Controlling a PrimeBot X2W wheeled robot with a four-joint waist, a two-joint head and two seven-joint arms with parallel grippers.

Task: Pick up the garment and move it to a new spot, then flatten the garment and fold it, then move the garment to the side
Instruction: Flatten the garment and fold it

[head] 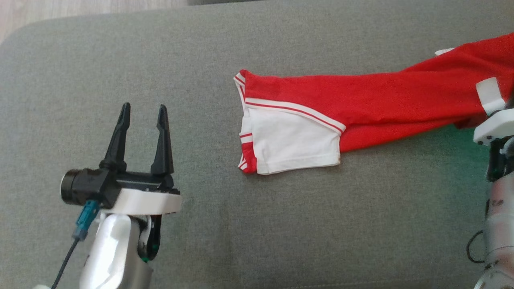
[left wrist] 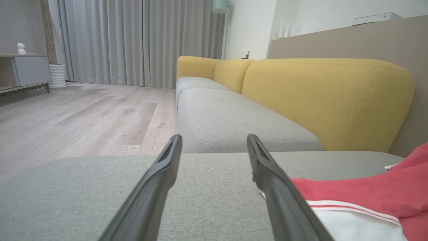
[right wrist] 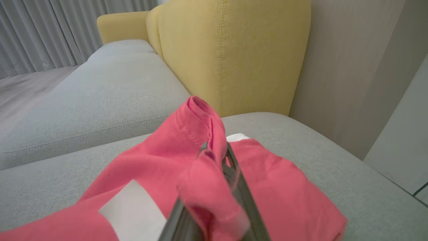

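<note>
One red-and-white garment [head: 361, 104] lies stretched across the grey cushion [head: 281, 224], its right end pinched in the right gripper [right wrist: 215, 155]. The left gripper [head: 143, 110] hovers spread wide, holding nothing, near its white end

We see a grey upholstered seat [head: 281, 224] spread across the head view, with a strip of pale wooden floor [head: 80, 10] past its rounded far corner. In the left wrist view a second grey seat cushion [left wrist: 230, 120] lies beyond it, backed by yellow backrests [left wrist: 321, 100]. Left of them the floor reaches long grey curtains [left wrist: 133, 40]. A white ribbed cylinder [left wrist: 57, 76] stands by the curtains, beside a low cabinet [left wrist: 30, 70] with a small white object [left wrist: 21, 48] on top. Behind the backrests we see a beige panel [left wrist: 351, 40] with a white box [left wrist: 374, 18] on its top edge.
</note>
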